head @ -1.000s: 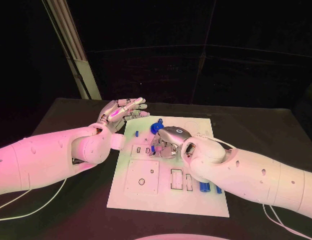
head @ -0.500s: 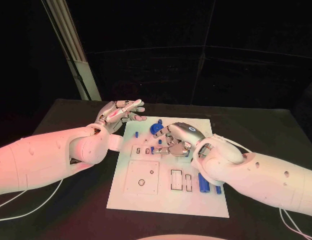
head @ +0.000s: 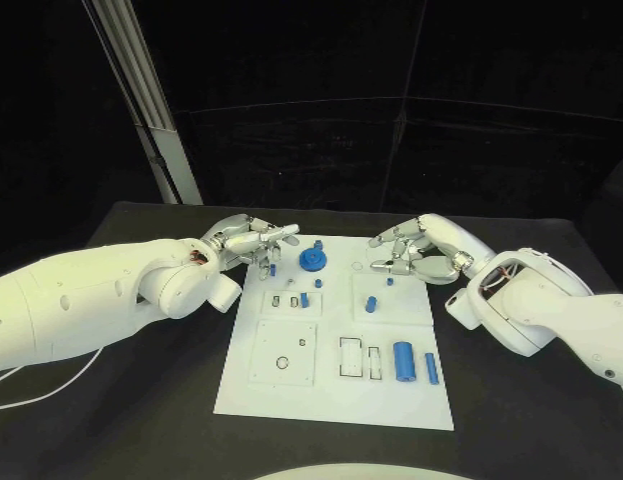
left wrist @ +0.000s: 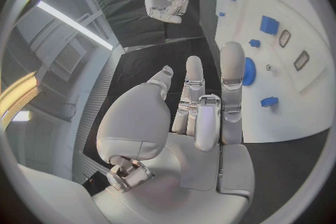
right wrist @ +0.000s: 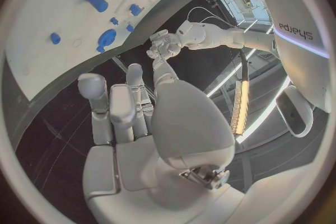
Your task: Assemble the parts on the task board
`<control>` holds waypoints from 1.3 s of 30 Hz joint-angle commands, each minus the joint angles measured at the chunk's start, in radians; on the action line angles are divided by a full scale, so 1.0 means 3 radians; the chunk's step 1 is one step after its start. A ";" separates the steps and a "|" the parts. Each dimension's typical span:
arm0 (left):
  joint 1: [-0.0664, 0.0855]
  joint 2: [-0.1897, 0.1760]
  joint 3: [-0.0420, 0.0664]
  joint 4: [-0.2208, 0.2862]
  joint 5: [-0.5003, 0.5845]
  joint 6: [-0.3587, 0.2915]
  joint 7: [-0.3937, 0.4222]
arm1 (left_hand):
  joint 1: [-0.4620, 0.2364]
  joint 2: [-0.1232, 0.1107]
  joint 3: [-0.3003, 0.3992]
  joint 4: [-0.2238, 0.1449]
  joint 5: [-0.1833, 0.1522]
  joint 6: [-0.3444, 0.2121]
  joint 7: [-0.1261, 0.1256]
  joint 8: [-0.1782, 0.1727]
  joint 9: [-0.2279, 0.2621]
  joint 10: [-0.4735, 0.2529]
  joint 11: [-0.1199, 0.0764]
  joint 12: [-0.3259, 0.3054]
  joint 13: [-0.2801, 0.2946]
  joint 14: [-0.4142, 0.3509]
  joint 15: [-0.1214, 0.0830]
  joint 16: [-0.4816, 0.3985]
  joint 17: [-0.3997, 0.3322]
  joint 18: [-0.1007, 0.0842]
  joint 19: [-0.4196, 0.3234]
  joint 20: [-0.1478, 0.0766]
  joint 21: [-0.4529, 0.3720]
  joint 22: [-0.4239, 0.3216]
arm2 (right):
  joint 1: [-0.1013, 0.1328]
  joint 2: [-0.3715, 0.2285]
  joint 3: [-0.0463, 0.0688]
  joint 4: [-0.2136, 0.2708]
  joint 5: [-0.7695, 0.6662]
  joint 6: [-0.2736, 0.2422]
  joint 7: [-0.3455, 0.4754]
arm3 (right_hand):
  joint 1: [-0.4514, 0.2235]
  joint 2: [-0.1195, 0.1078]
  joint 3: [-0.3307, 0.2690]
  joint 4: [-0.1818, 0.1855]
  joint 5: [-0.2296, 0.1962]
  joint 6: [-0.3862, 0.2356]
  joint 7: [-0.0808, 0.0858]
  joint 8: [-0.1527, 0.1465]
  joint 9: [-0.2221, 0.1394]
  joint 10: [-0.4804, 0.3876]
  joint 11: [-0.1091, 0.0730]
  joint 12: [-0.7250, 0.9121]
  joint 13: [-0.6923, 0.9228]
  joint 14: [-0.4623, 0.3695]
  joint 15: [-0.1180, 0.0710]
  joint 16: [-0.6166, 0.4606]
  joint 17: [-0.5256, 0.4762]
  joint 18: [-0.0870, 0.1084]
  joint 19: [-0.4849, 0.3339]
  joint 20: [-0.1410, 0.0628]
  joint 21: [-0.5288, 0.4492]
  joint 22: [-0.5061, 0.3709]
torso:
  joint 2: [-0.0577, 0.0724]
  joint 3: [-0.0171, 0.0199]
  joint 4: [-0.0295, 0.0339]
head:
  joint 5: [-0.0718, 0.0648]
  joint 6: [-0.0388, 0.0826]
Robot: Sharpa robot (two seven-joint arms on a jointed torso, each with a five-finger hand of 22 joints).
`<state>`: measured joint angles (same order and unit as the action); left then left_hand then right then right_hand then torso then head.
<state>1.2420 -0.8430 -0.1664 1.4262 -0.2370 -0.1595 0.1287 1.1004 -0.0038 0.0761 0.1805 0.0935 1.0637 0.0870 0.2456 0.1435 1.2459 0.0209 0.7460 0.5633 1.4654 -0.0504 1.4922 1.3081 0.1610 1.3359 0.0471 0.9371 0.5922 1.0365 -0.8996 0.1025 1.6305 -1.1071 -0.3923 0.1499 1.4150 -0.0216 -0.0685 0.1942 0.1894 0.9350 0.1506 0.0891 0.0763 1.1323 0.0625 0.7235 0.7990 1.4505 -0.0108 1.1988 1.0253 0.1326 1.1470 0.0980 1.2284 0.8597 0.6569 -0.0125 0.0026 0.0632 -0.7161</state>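
Observation:
The white task board (head: 326, 390) lies in the middle of the black table. On it are a blue gear (head: 313, 260) near the far edge, a small blue peg (head: 372, 303) mid-board and two blue cylinders (head: 403, 360) near the right edge. My left hand (head: 246, 240) hovers at the board's far left corner, fingers apart and holding nothing; the left wrist view shows its fingers (left wrist: 203, 106) stretched beside the gear (left wrist: 249, 71). My right hand (head: 415, 248) is at the board's far right corner, loosely curled with nothing in it. Its fingers (right wrist: 126, 106) are bare in the right wrist view.
A pale slanted pole (head: 145, 110) stands behind the table at the back left. A white cable (head: 52, 400) trails under my left arm. Bare black table (head: 542, 420) lies to the right of the board.
My right hand has lifted off the board's middle and drawn back to the far right corner, uncovering a small blue peg. The left hand has sunk slightly and turned, moving a little toward the near side.

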 commanded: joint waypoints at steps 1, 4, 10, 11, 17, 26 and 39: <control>0.0050 0.0023 0.0004 0.0026 -0.0975 0.0351 -0.1039 | 0.0013 0.0040 -0.0072 0.0125 0.0008 -0.0062 0.0016 0.0159 0.0082 -0.0119 -0.0017 0.0406 0.0376 0.0269 -0.0020 0.0071 0.0546 -0.0065 -0.0033 0.0012 0.0269 0.0310 | 0.0015 -0.0058 0.0003 -0.0005 0.0473 0.0034 0.0154 | 0.0031 0.0004 -0.0031 0.0005 0.0031 0.0020 0.0002 0.0006 -0.0007 0.0007 -0.0003 -0.0023 -0.0030 -0.0015 -0.0011 -0.0049 -0.0042 0.0023 -0.0011 -0.0004 -0.0038 -0.0046 | -0.0039 0.0014 -0.0015 | 0.0014 -0.0013; 0.0094 0.0062 0.0004 0.0030 -0.1316 0.0480 -0.1375 | 0.0056 0.0045 -0.0137 0.0186 0.0008 -0.0090 -0.0004 0.0329 0.0184 -0.0062 -0.0046 0.0710 0.0683 0.0301 -0.0031 0.0143 0.0667 -0.0114 0.0063 0.0001 0.0578 0.0731 | 0.0022 -0.0102 0.0004 -0.0017 0.0508 0.0024 0.0153 | 0.0030 0.0018 -0.0062 0.0021 0.0057 0.0015 0.0004 0.0002 -0.0010 -0.0001 -0.0001 -0.0049 -0.0069 -0.0036 -0.0010 -0.0144 -0.0136 0.0038 -0.0048 -0.0004 -0.0104 -0.0141 | -0.0049 0.0020 -0.0017 | 0.0026 -0.0019; 0.0164 0.0208 0.0004 -0.0050 -0.1691 0.0718 -0.1884 | 0.0062 0.0061 -0.0304 0.0345 0.0000 -0.0185 -0.0052 0.0675 0.0422 0.0012 -0.0079 0.1055 0.1036 0.0339 -0.0060 0.0234 0.0824 -0.0171 0.0157 -0.0023 0.0886 0.1155 | 0.0028 -0.0131 0.0005 -0.0048 0.0534 0.0024 0.0144 | 0.0032 0.0024 -0.0086 0.0030 0.0076 0.0016 0.0004 0.0001 -0.0011 0.0003 -0.0002 -0.0058 -0.0092 -0.0033 -0.0011 -0.0171 -0.0148 0.0039 -0.0045 -0.0005 -0.0126 -0.0161 | -0.0064 0.0025 -0.0015 | 0.0039 -0.0029; 0.0171 0.0233 0.0004 -0.0068 -0.1728 0.0742 -0.1942 | 0.0055 0.0058 -0.0342 0.0355 -0.0002 -0.0205 -0.0059 0.0736 0.0468 0.0013 -0.0084 0.1082 0.1062 0.0341 -0.0063 0.0239 0.0834 -0.0180 0.0177 -0.0029 0.0932 0.1226 | 0.0029 -0.0132 0.0005 -0.0052 0.0535 0.0026 0.0141 | 0.0029 0.0018 -0.0105 0.0036 0.0102 0.0015 0.0003 0.0001 -0.0011 0.0006 -0.0002 -0.0060 -0.0104 -0.0030 -0.0012 -0.0182 -0.0151 0.0039 -0.0040 -0.0005 -0.0135 -0.0167 | -0.0065 0.0026 -0.0015 | 0.0041 -0.0030; 0.0200 0.0386 0.0005 -0.0177 -0.1826 0.0834 -0.2137 | 0.0034 0.0088 -0.0522 0.0361 -0.0004 -0.0329 -0.0090 0.1024 0.0705 0.0042 -0.0112 0.1202 0.1184 0.0351 -0.0089 0.0262 0.0876 -0.0238 0.0306 -0.0053 0.1157 0.1586 | 0.0030 -0.0128 0.0005 -0.0069 0.0540 0.0040 0.0123 | 0.0012 0.0009 -0.0154 0.0057 0.0140 0.0016 0.0003 0.0001 -0.0012 0.0015 -0.0002 -0.0062 -0.0126 -0.0020 -0.0012 -0.0201 -0.0151 0.0039 -0.0029 -0.0006 -0.0153 -0.0179 | -0.0054 0.0024 -0.0019 | 0.0045 -0.0031; 0.0217 0.0558 0.0006 -0.0282 -0.1850 0.0998 -0.2264 | 0.0097 0.0125 -0.0603 0.0351 0.0002 -0.0435 -0.0097 0.1175 0.0845 0.0039 -0.0119 0.1230 0.1202 0.0351 -0.0096 0.0262 0.0876 -0.0246 0.0323 -0.0061 0.1182 0.1634 | 0.0031 -0.0107 0.0005 -0.0083 0.0541 0.0053 0.0092 | 0.0007 0.0008 -0.0171 0.0065 0.0142 0.0016 0.0002 0.0001 -0.0012 0.0019 -0.0002 -0.0061 -0.0132 -0.0016 -0.0012 -0.0204 -0.0146 0.0039 -0.0025 -0.0007 -0.0158 -0.0182 | -0.0050 0.0027 -0.0023 | 0.0046 -0.0047; 0.0224 0.0708 0.0006 -0.0388 -0.1853 0.1129 -0.2336 | 0.0110 0.0120 -0.0635 0.0353 -0.0001 -0.0465 -0.0097 0.1214 0.0882 0.0042 -0.0119 0.1245 0.1217 0.0351 -0.0096 0.0262 0.0876 -0.0248 0.0328 -0.0062 0.1190 0.1650 | 0.0037 -0.0081 0.0006 -0.0102 0.0541 0.0050 0.0086 | 0.0004 0.0010 -0.0178 0.0069 0.0142 0.0018 0.0002 0.0002 -0.0012 0.0021 -0.0003 -0.0059 -0.0135 -0.0013 -0.0013 -0.0204 -0.0142 0.0038 -0.0021 -0.0007 -0.0159 -0.0180 | -0.0046 0.0030 -0.0030 | 0.0069 -0.0066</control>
<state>1.3072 -0.6325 -0.1655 1.3110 -0.7826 0.1429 -0.5513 1.1235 0.0291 -0.1088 0.2881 0.0936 0.9306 0.0604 0.6069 0.4075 1.2526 -0.0109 1.1161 0.9276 1.4651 -0.0715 1.5677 1.3078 0.1000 1.4270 0.0300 1.2907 1.0863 1.0457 -0.9249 0.1032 1.5991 -0.9505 -0.3825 0.1736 1.4200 -0.0166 -0.1171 0.2153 0.2271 0.9350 0.1506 0.0890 0.0743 1.1325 0.0626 0.7114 0.7594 1.4452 -0.0162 1.1408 0.9810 0.1323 1.1384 0.0963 1.1869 0.8068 0.6430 -0.0033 -0.0062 0.0828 -0.7341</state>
